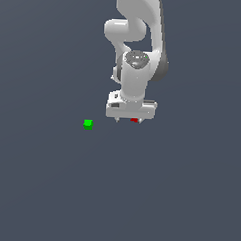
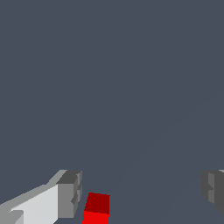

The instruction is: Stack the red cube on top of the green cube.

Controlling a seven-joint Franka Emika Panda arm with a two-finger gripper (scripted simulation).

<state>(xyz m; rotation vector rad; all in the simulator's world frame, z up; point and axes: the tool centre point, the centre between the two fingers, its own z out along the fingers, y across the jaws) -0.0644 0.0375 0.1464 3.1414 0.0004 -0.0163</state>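
Observation:
The red cube (image 1: 134, 120) lies on the dark floor, mostly hidden under the white gripper (image 1: 131, 121) in the exterior view. The wrist view shows the red cube (image 2: 97, 208) between the two grey fingertips, close to one fingertip (image 2: 70, 194) and far from the other (image 2: 213, 187). The gripper (image 2: 141, 192) is open, with a wide gap and nothing held. The green cube (image 1: 88, 124) sits on the floor toward the exterior view's left of the gripper, well apart from it. It does not show in the wrist view.
The white arm (image 1: 139, 48) rises behind the gripper toward the top of the exterior view. Flat dark grey floor (image 1: 178, 195) surrounds both cubes.

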